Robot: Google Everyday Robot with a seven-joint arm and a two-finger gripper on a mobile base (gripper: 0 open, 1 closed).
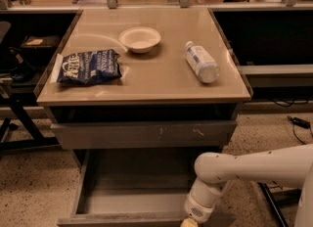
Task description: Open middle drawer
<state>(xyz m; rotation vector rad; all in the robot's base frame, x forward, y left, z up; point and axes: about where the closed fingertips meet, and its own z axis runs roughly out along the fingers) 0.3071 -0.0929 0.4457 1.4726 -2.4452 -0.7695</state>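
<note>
Walls and floor of the middle drawer point(132, 196) lie exposed: it stands pulled well out from the cabinet, below the scratched top drawer front point(146, 134), and its own grey front runs along the bottom edge of the view. The gripper point(188, 222) sits at that front, right of its centre, cut off by the frame's edge, so I cannot tell whether it is wide, narrow or holding anything. The white arm point(254, 165) reaches in from the right. On the tan cabinet top point(146, 81) sit a blue snack bag point(88, 67) at left, a white bowl point(140, 39) behind it, and a plastic bottle point(201, 62) lying on its side at right.
</note>
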